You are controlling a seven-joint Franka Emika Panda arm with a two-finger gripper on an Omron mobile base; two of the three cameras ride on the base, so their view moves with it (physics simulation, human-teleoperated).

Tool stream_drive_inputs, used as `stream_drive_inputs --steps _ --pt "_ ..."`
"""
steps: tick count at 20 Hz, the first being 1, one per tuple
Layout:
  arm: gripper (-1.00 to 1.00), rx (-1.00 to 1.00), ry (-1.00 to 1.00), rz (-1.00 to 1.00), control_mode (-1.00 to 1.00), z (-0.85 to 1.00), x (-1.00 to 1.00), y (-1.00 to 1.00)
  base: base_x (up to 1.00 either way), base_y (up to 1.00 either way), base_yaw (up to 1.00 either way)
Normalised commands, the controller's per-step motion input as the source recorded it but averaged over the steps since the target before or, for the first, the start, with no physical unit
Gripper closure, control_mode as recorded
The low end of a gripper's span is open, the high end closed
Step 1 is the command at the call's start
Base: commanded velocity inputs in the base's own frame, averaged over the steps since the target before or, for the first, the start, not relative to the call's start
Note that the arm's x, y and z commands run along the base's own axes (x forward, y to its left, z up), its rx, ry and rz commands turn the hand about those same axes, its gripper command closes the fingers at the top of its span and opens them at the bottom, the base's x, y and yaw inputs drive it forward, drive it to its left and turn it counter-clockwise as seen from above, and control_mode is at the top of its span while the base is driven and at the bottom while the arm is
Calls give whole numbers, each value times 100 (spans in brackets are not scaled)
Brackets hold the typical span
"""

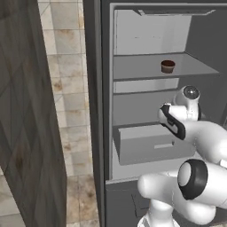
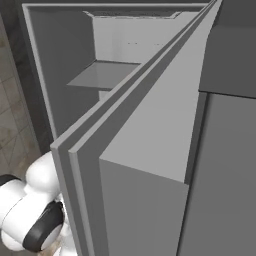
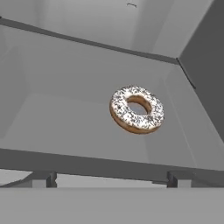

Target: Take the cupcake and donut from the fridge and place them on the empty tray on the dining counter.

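The fridge (image 1: 106, 88) stands open, showing its light grey shelves. The dark brown cupcake (image 1: 167, 66) sits on the upper shelf, toward the right. My arm (image 1: 195, 133) reaches in at the level of the shelf below it. In the hand view the donut (image 3: 137, 109), white-iced with dark speckles, lies flat on a grey shelf. My gripper (image 3: 111, 179) is open, its fingertips (image 3: 43, 178) spread wide at the shelf's front edge. The donut lies ahead of them, untouched and a little to the right. The tray and dining counter are out of view.
The fridge door (image 2: 150, 150) swings out close on the right and blocks most of the right base view. A light grey drawer (image 1: 150, 144) sits under the lower shelf. A dark tiled wall stands at the left, with tiled floor (image 1: 75, 146) between it and the fridge.
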Motion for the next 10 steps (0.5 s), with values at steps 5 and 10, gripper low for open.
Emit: stream_drive_inputs --steps 5,10 --pt "-100 0 0 0 -100 -11 29 -20 0 0 0" --pt "-100 0 0 0 -100 -19 27 -8 0 0 0"
